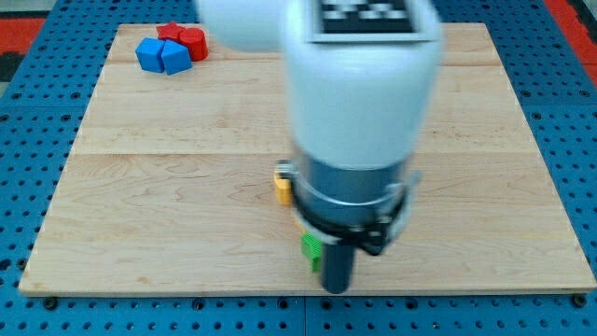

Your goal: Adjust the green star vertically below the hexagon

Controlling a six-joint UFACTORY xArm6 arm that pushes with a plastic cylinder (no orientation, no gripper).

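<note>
blue blocks (160,55): 2 | red blocks (185,40): 2 | yellow blocks (283,187): 2 (one mostly hidden) | green block (311,246): 1 (mostly hidden) | my tip (335,288): beside green

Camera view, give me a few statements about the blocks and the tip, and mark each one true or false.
1. The blue blocks sit at the view's top left. True.
2. The red blocks lie apart from the blue ones. False: they touch them in one cluster.
3. My tip is just right of the green block. True; the block is partly hidden by the arm.
4. The more visible yellow block is below the green one. False: it is above it and slightly left.
5. The green block sits by the board's top edge. False: it is near the bottom edge.
</note>
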